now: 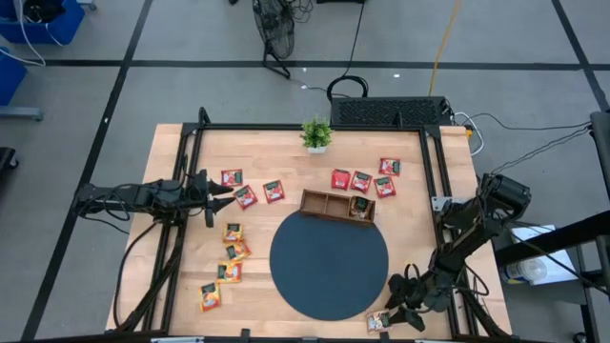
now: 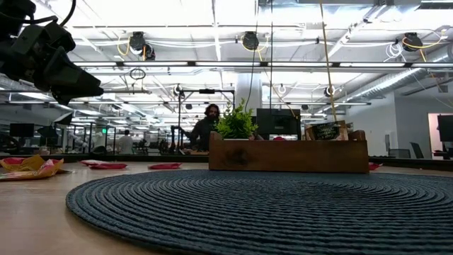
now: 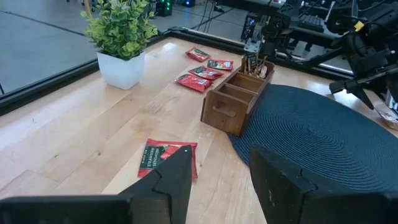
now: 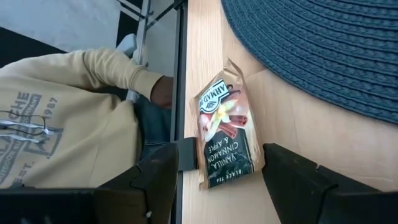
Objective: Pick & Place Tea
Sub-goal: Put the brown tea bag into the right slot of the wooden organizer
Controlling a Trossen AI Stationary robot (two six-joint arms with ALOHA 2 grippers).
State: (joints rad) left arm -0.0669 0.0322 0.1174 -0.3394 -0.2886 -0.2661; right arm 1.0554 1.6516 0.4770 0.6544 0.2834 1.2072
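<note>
The right tool (image 4: 214,177), fingers spread, straddles a tea sachet (image 4: 225,132) at the bench's five o'clock edge (left tool (image 3: 219,180) also spread).

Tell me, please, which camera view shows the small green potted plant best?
The left wrist view: the potted plant stands close, its leaves and white pot plain. The high view shows it only from above, small, at the table's far edge. The low view shows just leaves behind the wooden tray. The right wrist view misses it.

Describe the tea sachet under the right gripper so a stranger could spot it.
Start at the dark round mat and go to the table's front edge at its right. There one sachet lies alone; it shows cinnamon sticks and reads vanilla, cinnamon and apple, unlike the red ones.
</note>
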